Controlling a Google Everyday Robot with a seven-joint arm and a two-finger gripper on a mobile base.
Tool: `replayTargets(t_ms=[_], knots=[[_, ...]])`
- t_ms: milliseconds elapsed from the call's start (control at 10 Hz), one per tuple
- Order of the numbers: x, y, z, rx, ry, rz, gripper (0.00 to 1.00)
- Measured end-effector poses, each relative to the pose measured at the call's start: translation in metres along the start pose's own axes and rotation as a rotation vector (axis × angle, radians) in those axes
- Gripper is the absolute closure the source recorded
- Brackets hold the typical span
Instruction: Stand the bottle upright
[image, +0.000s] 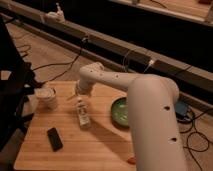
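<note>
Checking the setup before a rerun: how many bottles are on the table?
1. The bottle is between the white cup and the green bowl, just beneath the pincer. Another could be hidden behind the arm.

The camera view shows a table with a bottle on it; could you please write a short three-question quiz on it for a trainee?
1. True or false: the white cup stands left of the green bowl.
2. Fill in: the black slab lies ____ the camera than the bottle.
3. The gripper is closest to: A the cup, B the bottle, C the slab.
Key: 1 true; 2 nearer; 3 B, the gripper is open at the bottle's far end.
</note>
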Motion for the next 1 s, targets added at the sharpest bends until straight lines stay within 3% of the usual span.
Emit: replayTargets(t_ms=[800,1000], knots=[[-0.008,-0.002,0.035,-0.001,-0.061,-0.011,0.2],[-0.012,-0.009,0.046,0.019,-0.079,-0.022,0.34]])
